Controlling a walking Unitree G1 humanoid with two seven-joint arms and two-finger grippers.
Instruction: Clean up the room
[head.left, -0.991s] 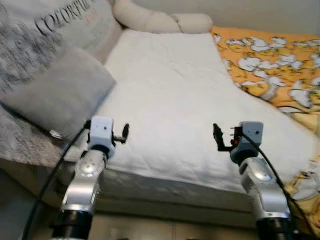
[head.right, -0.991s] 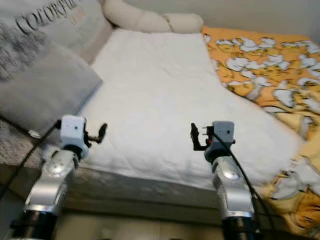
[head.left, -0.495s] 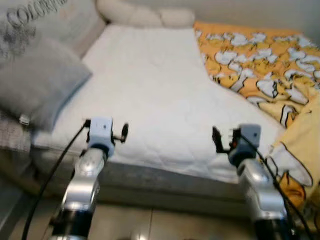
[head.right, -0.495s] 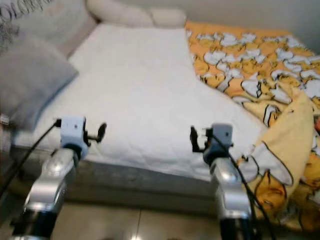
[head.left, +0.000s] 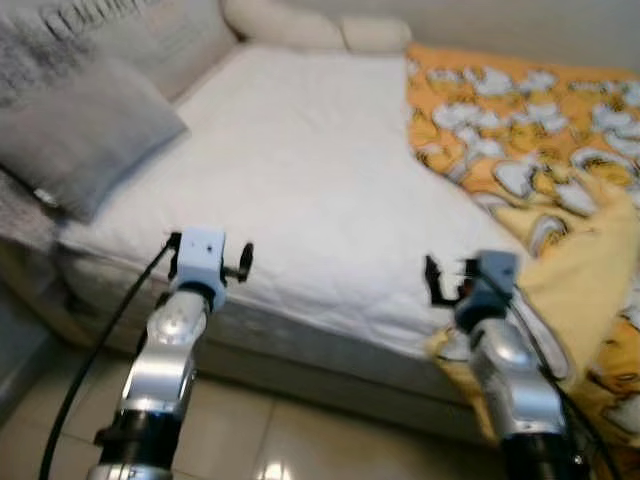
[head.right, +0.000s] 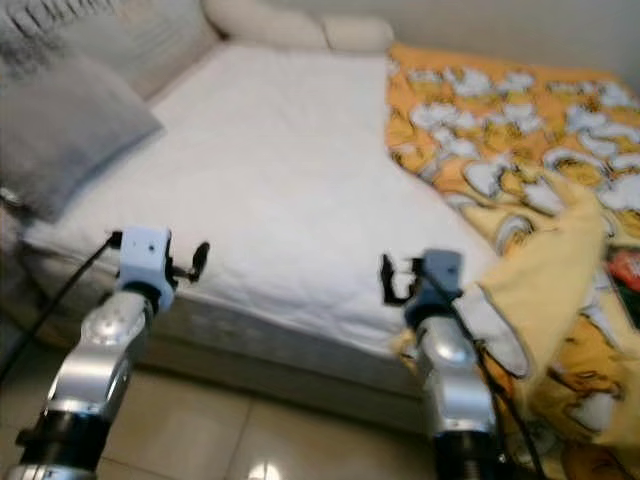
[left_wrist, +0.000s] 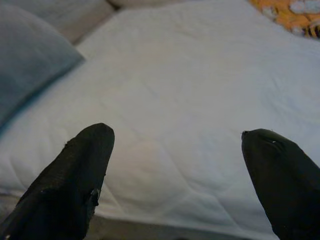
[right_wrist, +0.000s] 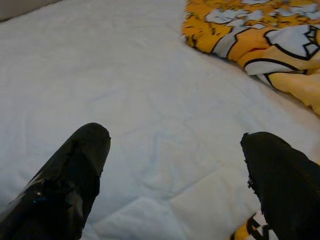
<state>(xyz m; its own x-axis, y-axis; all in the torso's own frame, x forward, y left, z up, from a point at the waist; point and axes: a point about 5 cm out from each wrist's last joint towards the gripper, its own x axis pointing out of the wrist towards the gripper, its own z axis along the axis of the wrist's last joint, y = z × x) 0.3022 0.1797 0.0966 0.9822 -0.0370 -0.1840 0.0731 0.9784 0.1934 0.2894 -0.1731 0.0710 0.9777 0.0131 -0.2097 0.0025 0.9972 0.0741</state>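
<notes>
Left eye view: the bed (head.left: 300, 170) is the landmark, covered by a white quilted mattress pad. At its head end lies a cream bolster (head.left: 300, 28). Along the bed's left side a grey pillow (head.left: 85, 135) leans on a larger light cushion (head.left: 150, 30) that carries dark printed lettering; the frame is blurred and the letters cannot be read.

On the bed's right side lies the orange blanket (head.left: 520, 120), printed with white cartoon figures outlined in black. It covers the right half of the bed and spills over the foot-end corner, where a pale yellow underside folds outward and hangs toward the floor (head.left: 300, 430). In the right eye view a small red and dark object (head.right: 625, 270) sits at the far right edge on the blanket; its kind cannot be told.

Pale glossy tiles cover the floor at the foot of the bed.

Left gripper (head.left: 243, 262) hovers in front of the bed's foot edge, near its left corner. The left wrist view shows its fingers (left_wrist: 75, 175) spread wide apart with nothing between them, jaws released, over the white pad.

Right gripper (head.left: 432, 280) hovers at the foot edge near the hanging blanket fold. The right wrist view shows its fingers (right_wrist: 70, 175) likewise spread, jaws released and empty, with the blanket's edge just beside.
</notes>
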